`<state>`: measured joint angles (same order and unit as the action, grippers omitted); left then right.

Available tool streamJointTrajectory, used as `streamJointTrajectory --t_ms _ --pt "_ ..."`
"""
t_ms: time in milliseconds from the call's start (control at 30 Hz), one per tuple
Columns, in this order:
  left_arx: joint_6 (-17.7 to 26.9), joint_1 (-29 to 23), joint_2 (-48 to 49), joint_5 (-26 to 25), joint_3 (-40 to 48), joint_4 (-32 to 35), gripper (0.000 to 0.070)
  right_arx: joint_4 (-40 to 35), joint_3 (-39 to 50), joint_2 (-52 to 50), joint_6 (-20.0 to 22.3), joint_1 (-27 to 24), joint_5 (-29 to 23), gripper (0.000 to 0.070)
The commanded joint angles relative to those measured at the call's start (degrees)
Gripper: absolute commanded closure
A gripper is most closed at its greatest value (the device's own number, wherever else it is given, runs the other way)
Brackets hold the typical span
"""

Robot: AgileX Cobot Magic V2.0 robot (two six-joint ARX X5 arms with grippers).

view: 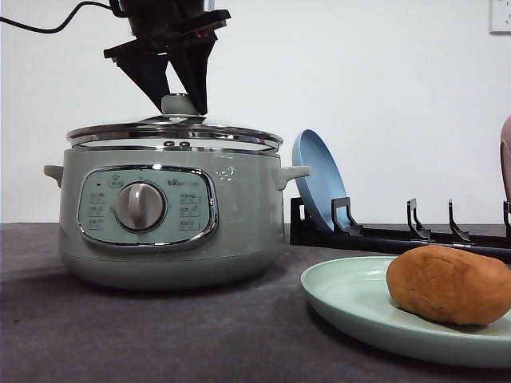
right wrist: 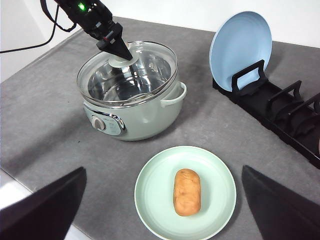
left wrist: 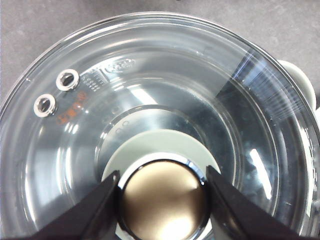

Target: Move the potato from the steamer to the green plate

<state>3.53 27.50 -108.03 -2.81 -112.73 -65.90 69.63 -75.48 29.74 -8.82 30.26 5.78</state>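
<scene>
The orange-brown potato [view: 451,283] [right wrist: 187,191] lies on the green plate [view: 351,299] [right wrist: 155,200], in front and to the right of the steamer [view: 172,211] [right wrist: 142,112]. The steamer's glass lid [view: 176,132] [left wrist: 165,75] is held just above the pot. Through the glass the inside looks bare metal. My left gripper [view: 182,108] [left wrist: 162,175] [right wrist: 120,52] comes down from above, its fingers pressed on both sides of the lid knob [left wrist: 162,200]. My right gripper [right wrist: 163,169] hangs open high above the plate and potato, holding nothing.
A black dish rack [view: 399,235] [right wrist: 280,112] stands behind and right of the steamer with a blue plate [view: 315,179] [right wrist: 240,47] upright in it. A pinkish edge [view: 505,155] shows at the far right. Grey cloth [right wrist: 45,125] covers the table.
</scene>
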Motion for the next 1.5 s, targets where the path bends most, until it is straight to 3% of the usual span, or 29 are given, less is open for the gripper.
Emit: streamJointTrajectory --t_ms 0,833,1467 --pt "0.3 0.1 0.0 0.3 -1.7 1.2 0.07 -0.5 -1.1 0.1 0.5 0.3 -0.3 0.0072" --pt "1.4 0.1 -4.3 0.4 -1.7 1.6 0.0699 -0.5 -1.1 0.1 0.5 0.3 -0.3 0.0072" --pt "1.8 0.2 -4.3 4.4 -1.7 1.7 0.07 -0.5 -1.1 0.1 0.7 0.3 -0.3 0.0072"
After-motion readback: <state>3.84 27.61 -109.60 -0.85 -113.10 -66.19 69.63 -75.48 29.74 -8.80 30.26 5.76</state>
